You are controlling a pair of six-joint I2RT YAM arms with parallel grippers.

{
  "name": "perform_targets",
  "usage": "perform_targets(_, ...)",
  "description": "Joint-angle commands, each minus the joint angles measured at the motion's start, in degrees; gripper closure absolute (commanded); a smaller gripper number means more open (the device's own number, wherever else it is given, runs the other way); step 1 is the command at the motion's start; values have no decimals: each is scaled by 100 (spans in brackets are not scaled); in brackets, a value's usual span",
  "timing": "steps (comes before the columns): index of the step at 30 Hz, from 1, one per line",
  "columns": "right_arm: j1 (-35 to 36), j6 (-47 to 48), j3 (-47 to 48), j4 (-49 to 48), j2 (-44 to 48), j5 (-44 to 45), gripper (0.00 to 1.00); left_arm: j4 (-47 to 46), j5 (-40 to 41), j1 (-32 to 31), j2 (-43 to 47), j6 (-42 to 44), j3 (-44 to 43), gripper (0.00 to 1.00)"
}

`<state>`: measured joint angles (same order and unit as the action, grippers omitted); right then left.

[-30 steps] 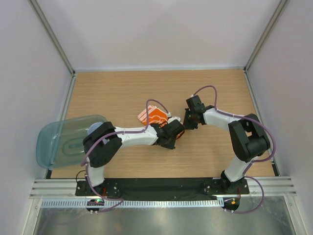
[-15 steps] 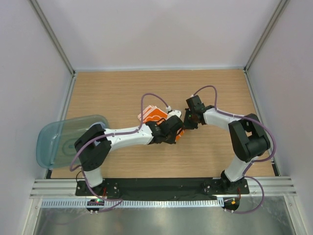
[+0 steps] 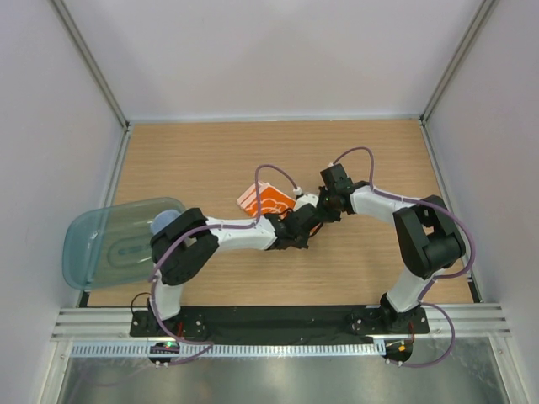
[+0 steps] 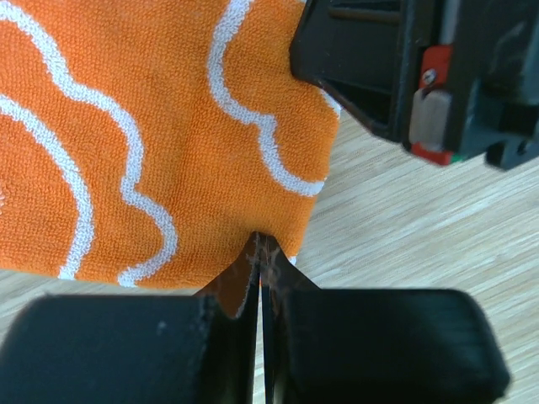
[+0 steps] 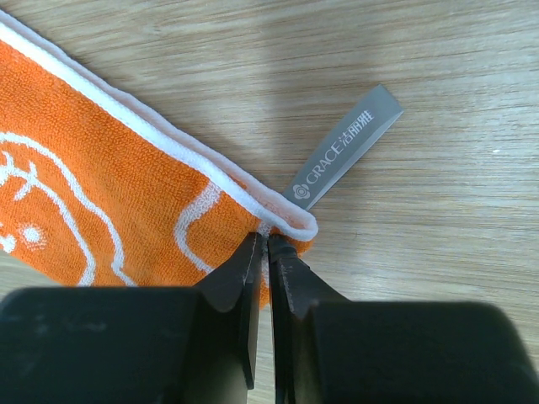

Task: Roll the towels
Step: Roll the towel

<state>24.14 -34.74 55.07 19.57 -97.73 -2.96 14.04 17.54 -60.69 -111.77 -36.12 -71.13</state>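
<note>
- Where the two arms meet near the middle of the tabletop (image 3: 194, 160), we see an orange towel (image 3: 268, 200) with white swirls lying on the wood.
- The left claw (image 3: 308, 222) is clenched on that towel. In its wrist view the two fingers press together with the cloth's edge pinched between their tips, and the cloth rises into a small peak there.
- The right claw (image 3: 325, 209) is clenched on it too, nipping the corner just under the white hem, as its own wrist view shows.
- A grey label (image 5: 345, 147) printed with the word GRACE sticks out from that corner and lies on the bare wood, just beside the right claw's tips.
- From above, we find both claws close together at the towel's right end, while the rest of the cloth spreads away from them toward the upper left.
- In the left wrist view the right claw's black body stands at the cloth's far edge.
- At the left side of the tabletop sits a translucent blue-green tray (image 3: 84, 248), reaching out past the edge.
- A pale blue towel (image 3: 162, 222) shows at the tray's right end, half hidden by the left arm; we cannot tell whether it is rolled.
</note>
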Motion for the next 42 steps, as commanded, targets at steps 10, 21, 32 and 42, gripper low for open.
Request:
perform_targets(10,-41,240,171,565,-53,243,85,-420,-356,-145,708,-563,1409,100)
perform_targets(21,-138,380,329,950,-9,550,72,-482,-541,-277,964,-809,1726,100)
perform_targets(32,-147,275,383,1559,1298,843,43,-367,-752,-383,946,-1143,1340,98)
perform_targets(42,-147,-1042,-2164,-48,2961,-677,37,-271,-1025,-383,963,-1328,742,96)
